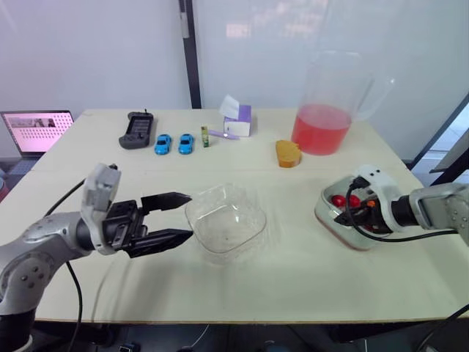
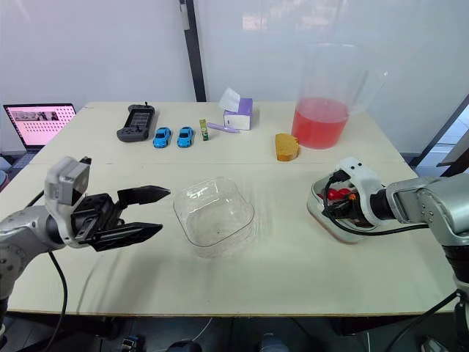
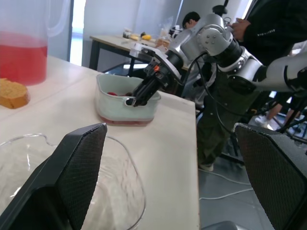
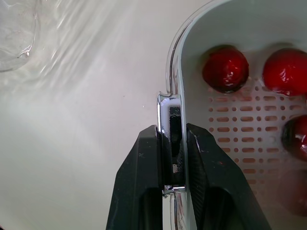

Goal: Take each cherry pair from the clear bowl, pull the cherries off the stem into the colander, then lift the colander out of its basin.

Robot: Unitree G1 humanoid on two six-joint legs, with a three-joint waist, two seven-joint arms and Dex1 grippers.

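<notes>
- Since the clear bowl (image 1: 226, 221) looks empty and cherries (image 4: 225, 68) lie in the colander (image 4: 249, 124), pulling seems finished.
- Right gripper (image 4: 171, 133) pinches the colander's rim; lifting remains.
- Left gripper (image 1: 188, 215) gapes wide beside the bowl.

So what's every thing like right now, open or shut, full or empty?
Clear bowl: empty.
Colander: holds cherries, not lifted yet.
Left gripper: open, holding nothing.
Right gripper: shut on the Colander rim.
Pitcher: partly full of red liquid.
Laptop: screen lit.
</notes>
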